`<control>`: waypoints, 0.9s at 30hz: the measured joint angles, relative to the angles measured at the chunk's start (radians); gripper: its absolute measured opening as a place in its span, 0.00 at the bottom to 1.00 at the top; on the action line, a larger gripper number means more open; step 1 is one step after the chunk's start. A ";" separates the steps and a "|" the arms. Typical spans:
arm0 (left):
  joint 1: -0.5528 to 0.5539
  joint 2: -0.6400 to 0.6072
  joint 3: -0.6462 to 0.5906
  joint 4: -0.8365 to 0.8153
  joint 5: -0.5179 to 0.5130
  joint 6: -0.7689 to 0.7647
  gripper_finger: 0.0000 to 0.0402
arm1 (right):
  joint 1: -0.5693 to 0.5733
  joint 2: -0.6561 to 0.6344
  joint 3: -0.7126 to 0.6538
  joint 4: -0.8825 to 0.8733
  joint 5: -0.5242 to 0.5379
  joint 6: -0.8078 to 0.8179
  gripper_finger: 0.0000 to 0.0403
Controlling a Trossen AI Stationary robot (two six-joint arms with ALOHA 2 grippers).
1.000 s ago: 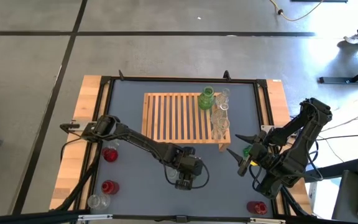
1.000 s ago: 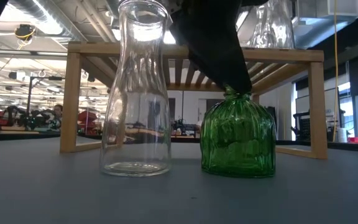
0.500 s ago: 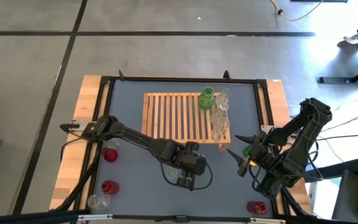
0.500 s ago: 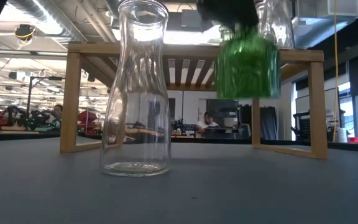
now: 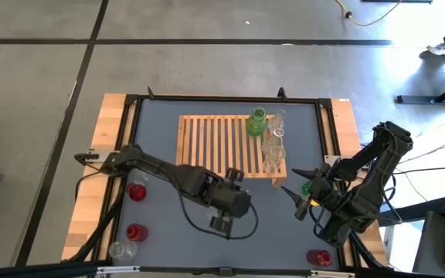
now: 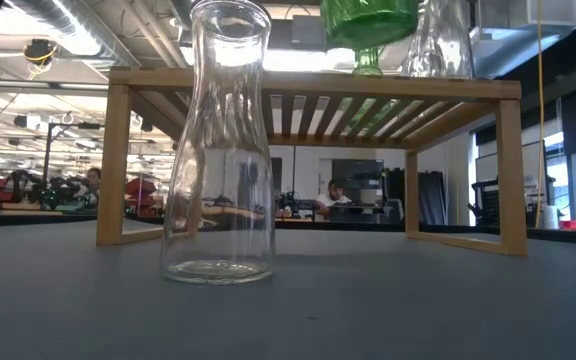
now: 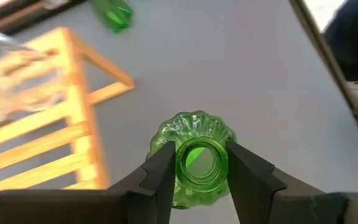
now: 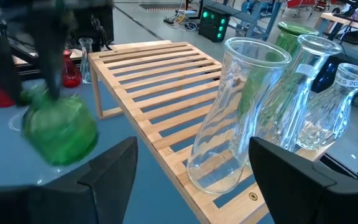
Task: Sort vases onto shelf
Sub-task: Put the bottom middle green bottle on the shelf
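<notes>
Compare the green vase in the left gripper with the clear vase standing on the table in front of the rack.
The green vase is squat, ribbed and green; the clear vase is tall, smooth and colourless. The green vase hangs in the air, gripped at its neck by the left gripper; the clear vase stands upright on the table, untouched. In the low view the green vase is above the top of the shelf; the clear one rests below. Both are glass with open mouths.

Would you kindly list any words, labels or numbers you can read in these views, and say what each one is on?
"25 2(30)", or close to it: raised on the neck of the clear vase at the far end of the row on the shelf; the last characters are uncertain.
A small round mark on the shelf's front rail: too small to read.
No text is readable in the other views.
</notes>
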 joint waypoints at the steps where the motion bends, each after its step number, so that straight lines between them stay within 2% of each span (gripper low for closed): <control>1: 0.006 -0.019 -0.009 0.002 -0.014 0.009 0.30 | 0.000 0.000 0.000 0.000 0.000 0.000 0.73; 8: 0.095 -0.110 -0.020 -0.004 -0.055 0.015 0.30 | 0.000 0.000 0.000 0.002 0.001 0.000 0.73; 15: 0.257 -0.119 -0.021 0.016 -0.053 0.010 0.29 | 0.000 0.000 0.000 0.002 0.002 -0.001 0.73; 21: 0.370 -0.118 -0.058 0.104 0.024 -0.039 0.29 | 0.000 0.000 0.000 0.000 0.025 -0.002 0.73; 27: 0.404 -0.117 -0.131 0.171 0.074 -0.038 0.29 | 0.000 0.000 0.000 -0.002 0.026 -0.002 0.73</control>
